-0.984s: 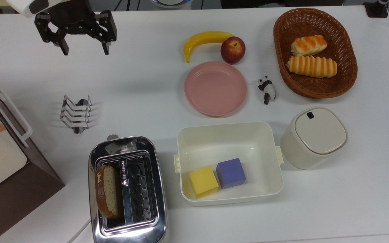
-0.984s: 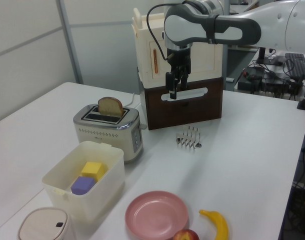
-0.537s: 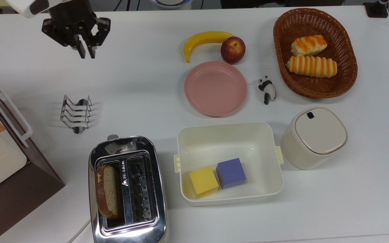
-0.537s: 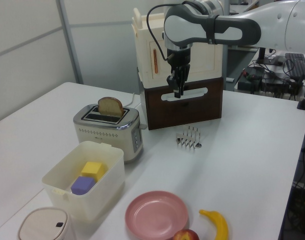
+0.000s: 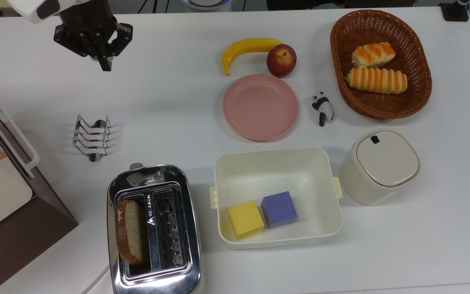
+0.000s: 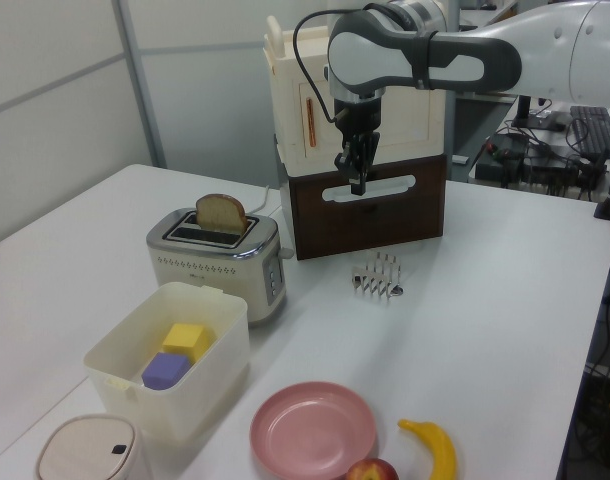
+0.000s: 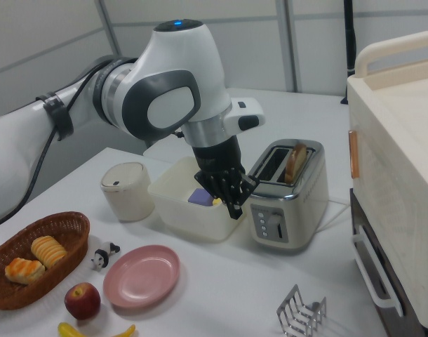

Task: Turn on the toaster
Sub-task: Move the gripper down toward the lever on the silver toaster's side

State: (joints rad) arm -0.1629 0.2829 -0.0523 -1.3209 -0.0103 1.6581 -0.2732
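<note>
The chrome two-slot toaster [image 5: 154, 228] [image 6: 217, 258] [image 7: 287, 199] stands at the front of the table in the top view, with a slice of bread [image 5: 128, 230] upright in one slot. Its small lever knob [image 5: 136, 166] shows at the end toward the wire rack. My gripper [image 5: 105, 65] [image 6: 356, 184] [image 7: 235, 210] hangs high above the table at the top view's upper left, far from the toaster. Its fingers are shut together with nothing between them.
A wire toast rack [image 5: 91, 137] sits between gripper and toaster. A white-and-brown box [image 5: 2, 192] stands at the top view's left edge. A white tub [image 5: 276, 171] with yellow and purple cubes, pink plate [image 5: 260, 107], banana, apple, panda figure, bread basket [image 5: 380, 61] and lidded canister [image 5: 380, 165] lie to the right.
The gripper's fingers went from wide open a second ago to fully shut now. The hand stayed in about the same place; nothing on the table moved.
</note>
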